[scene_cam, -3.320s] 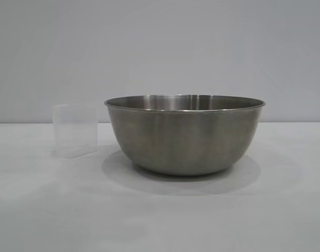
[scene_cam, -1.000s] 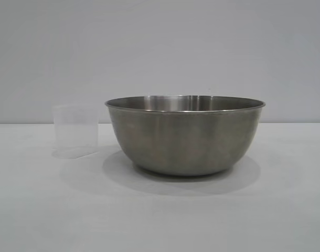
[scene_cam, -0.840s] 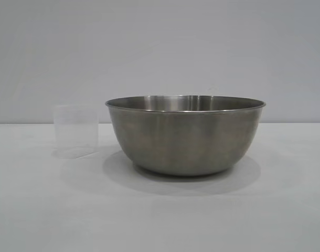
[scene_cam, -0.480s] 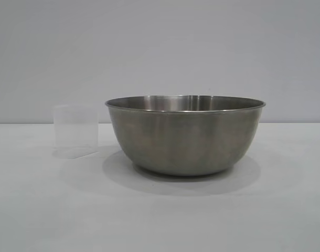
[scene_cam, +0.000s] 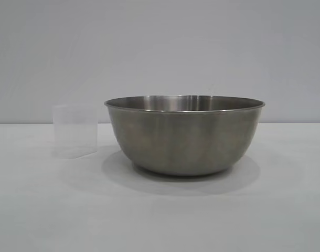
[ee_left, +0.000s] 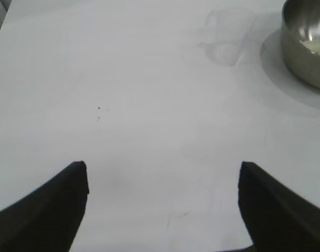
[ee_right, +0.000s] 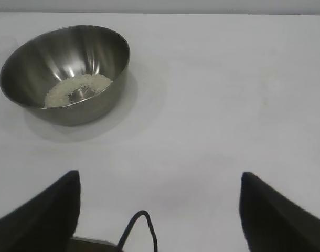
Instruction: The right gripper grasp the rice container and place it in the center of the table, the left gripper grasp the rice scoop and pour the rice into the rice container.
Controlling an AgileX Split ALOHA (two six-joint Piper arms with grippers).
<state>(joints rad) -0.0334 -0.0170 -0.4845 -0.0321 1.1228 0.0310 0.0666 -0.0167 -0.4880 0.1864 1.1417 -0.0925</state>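
Rice (ee_right: pixel 77 88) already lies in the rice container (scene_cam: pixel 184 134); rice scoop (scene_cam: pixel 75 130) stands upright beside it. Left gripper (ee_left: pixel 162 207) and right gripper (ee_right: pixel 160 207) hang back, fingers released, holding nothing.

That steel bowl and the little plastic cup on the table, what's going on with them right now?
Nothing is being handled. The rice container stands on the table with rice already lying in its bottom, and the rice scoop stands upright beside it, apart from it and looking empty. The left gripper and the right gripper both hang open over bare tabletop, well back from both.
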